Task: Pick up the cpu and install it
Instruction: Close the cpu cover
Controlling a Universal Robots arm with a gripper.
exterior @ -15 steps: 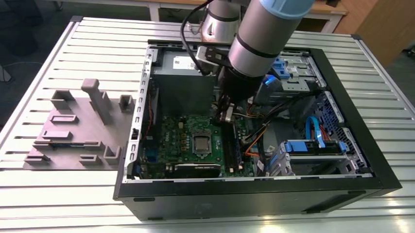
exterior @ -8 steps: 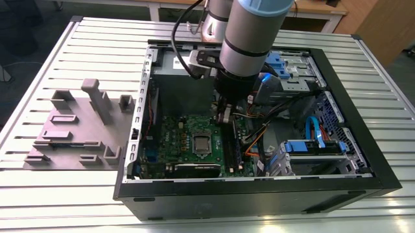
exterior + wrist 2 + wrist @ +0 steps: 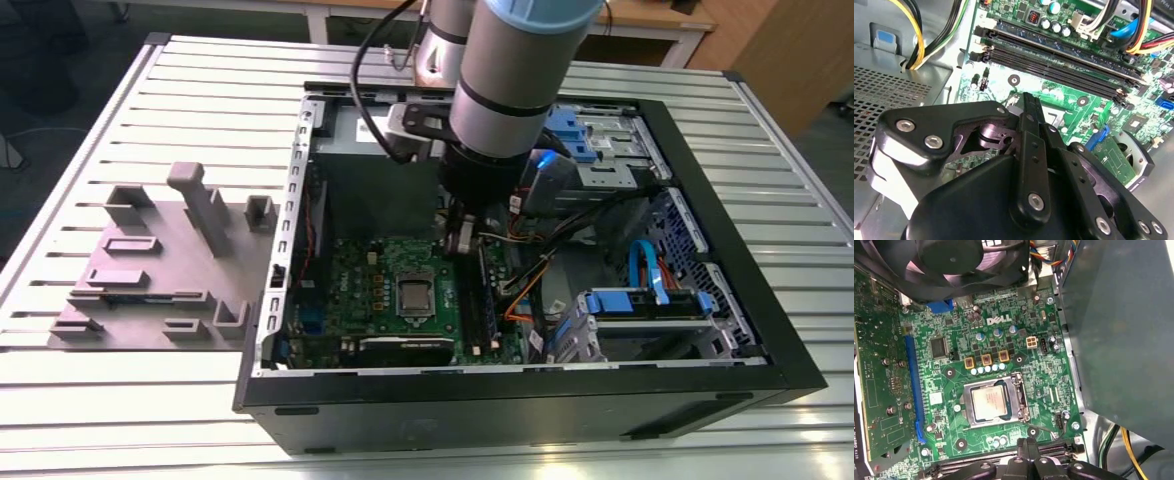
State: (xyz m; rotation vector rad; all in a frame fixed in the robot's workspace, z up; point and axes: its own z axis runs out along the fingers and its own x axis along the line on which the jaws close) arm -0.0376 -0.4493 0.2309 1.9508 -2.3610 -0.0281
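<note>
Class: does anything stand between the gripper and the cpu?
Nothing visible does. The cpu lies uncovered in its socket on the green board; the gripper hangs by the memory slots beside it, bare board between.

Seeing case (image 3: pixel 534 400) on table (image 3: pixel 120 400), fixture (image 3: pixel 160 270) beside it at the exterior view's left. In case: board (image 3: pixel 360 265) toward that left, drive cage (image 3: pixel 641 310) toward the right. In board's socket (image 3: pixel 1021 401): cpu (image 3: pixel 989 401). Over board, by the RAM slots (image 3: pixel 1054 62), apart from socket: gripper (image 3: pixel 1027 443).

Bright even light; glare on slatted table (image 3: pixel 134 400)
</note>
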